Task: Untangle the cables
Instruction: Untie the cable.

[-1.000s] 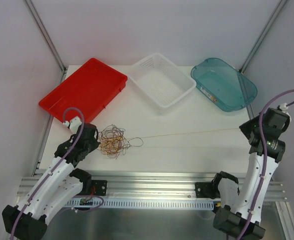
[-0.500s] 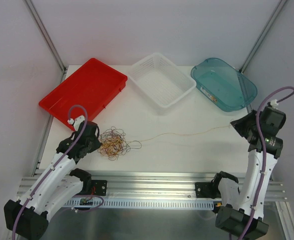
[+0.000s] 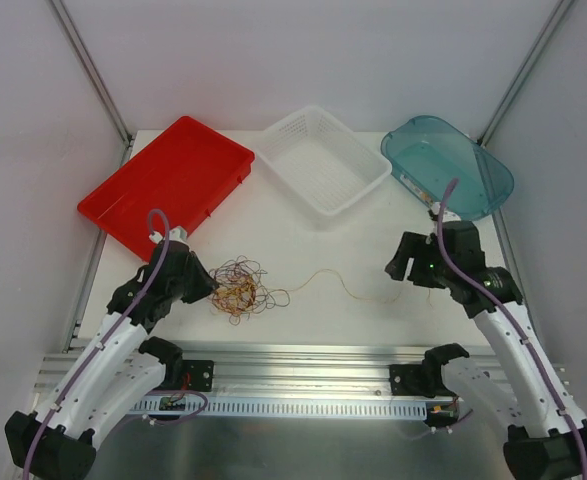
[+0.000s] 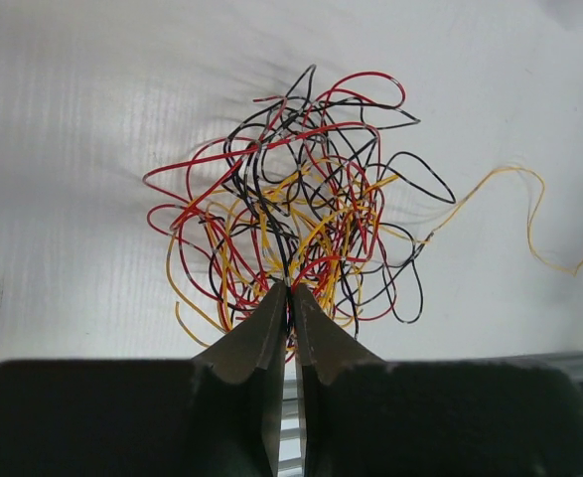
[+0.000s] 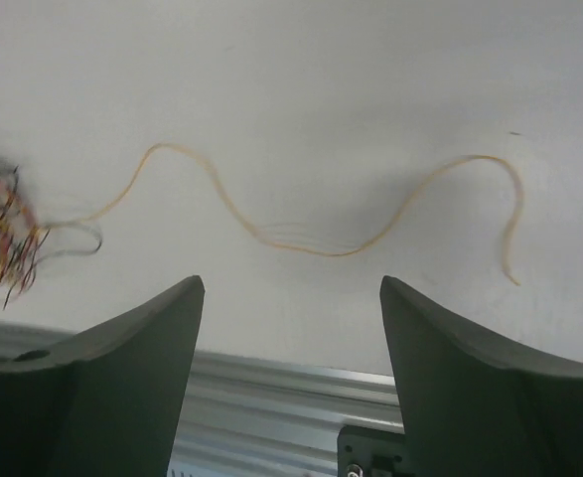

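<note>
**Right arm swung in, yellow strand went slack**

Since 0.5 s ago the right gripper (image 3: 405, 268) had come in from the table's 3 o'clock edge toward the middle. The yellow strand (image 3: 329, 276), earlier stretched long toward that edge, had collapsed into a short wavy line. The cables (image 3: 241, 288) had shifted slightly toward 3 o'clock, and the left gripper (image 3: 211, 285) went with them.

- Top view: the cables sat as one ball at 8 o'clock on the table (image 3: 373, 225), with the left gripper touching the ball's 9 o'clock side. Finger state was not readable there.
- Left wrist view: fingertips pressed together, pinching red and black wires at the ball's near edge. Red, black and yellow loops were still knotted.
- Right wrist view: fingers spread wide with nothing between them. The strand lay on the table beyond the tips, its free end at 3 o'clock and the ball blurred at 9 o'clock.
- Only the top view showed the red tray (image 3: 168, 180) at 10 o'clock, the white basket (image 3: 323, 160) at 12 and the teal tub (image 3: 451, 168) at 2.
</note>
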Controlling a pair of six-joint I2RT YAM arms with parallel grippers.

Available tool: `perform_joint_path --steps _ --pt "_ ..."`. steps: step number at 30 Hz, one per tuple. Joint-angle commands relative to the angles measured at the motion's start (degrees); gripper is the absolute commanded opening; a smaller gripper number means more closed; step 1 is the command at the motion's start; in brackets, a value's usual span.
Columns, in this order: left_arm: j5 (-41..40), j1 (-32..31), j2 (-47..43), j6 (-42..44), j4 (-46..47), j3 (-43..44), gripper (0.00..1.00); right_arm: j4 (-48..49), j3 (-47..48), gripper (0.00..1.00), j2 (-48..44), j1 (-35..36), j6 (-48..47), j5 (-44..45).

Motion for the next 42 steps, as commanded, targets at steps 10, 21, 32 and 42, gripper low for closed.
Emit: perform_joint_path --steps 10,21,32,42 --pt "8.0 0.69 -2.42 1.81 3.36 -2.93 0.07 20.63 1.8 0.75 19.77 37.96 -8.11 -0.09" --pt "9.58 0.69 -2.42 2.25 4.07 -5.22 0.09 31.45 8.31 0.66 38.51 42.36 -15.84 -2.46" --pt "9.49 0.69 -0.57 2.86 4.94 -6.1 0.1 35.94 10.24 0.6 48.98 42.71 -17.52 -5.37" --pt "9.76 0.69 0.74 2.86 6.17 -6.1 0.1 41.3 8.13 0.56 49.6 42.89 -16.03 -9.32"
